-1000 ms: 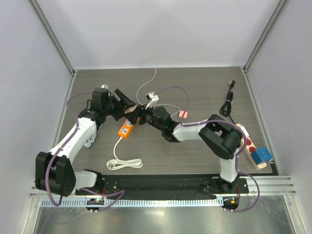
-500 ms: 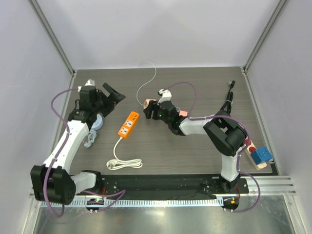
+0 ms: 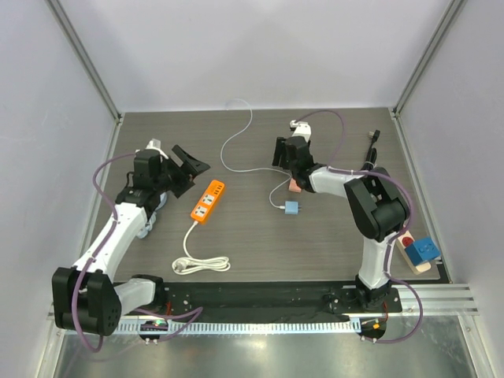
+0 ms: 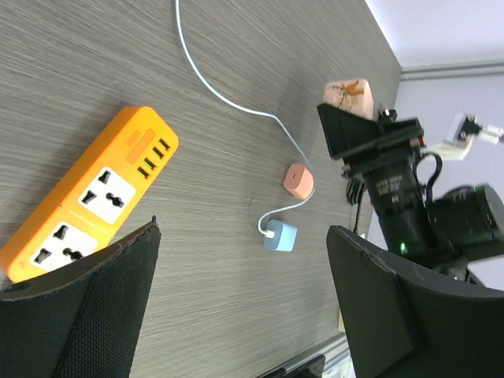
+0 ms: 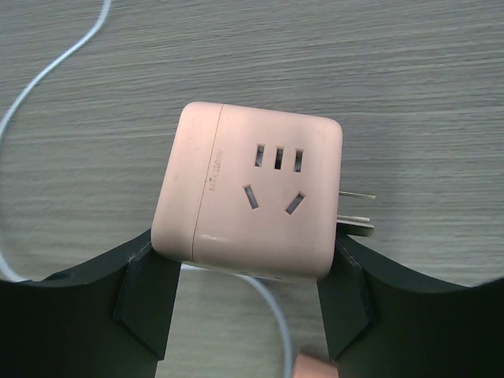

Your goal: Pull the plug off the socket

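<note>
The dark blue plug [image 3: 423, 250] sits on the near end of the beige socket [image 3: 404, 234] with red outlets, at the table's right edge, partly behind my right arm. Neither gripper is near them. My right gripper [image 3: 280, 153] [image 5: 246, 272] hovers over the far middle of the table, shut on a pink cube adapter [image 5: 252, 201] whose prongs point right. The same pink cube adapter [image 4: 350, 90] shows in the left wrist view. My left gripper [image 3: 189, 161] [image 4: 242, 236] is open and holds nothing, at the far left above the orange strip's far end.
An orange power strip [image 3: 207, 201] [image 4: 87, 189] lies left of centre, its white cord coiled [image 3: 201, 264] near the front. A light-blue cube [image 3: 291, 209] [image 4: 280, 235] on a white cable and a small pink cube [image 3: 294, 187] [image 4: 298, 179] lie mid-table. A black cord [image 3: 368, 161] lies at the far right.
Both grippers were together at the orange strip's far end. My right gripper has swung right and back with the pink cube adapter; my left gripper has drawn off to the left.
</note>
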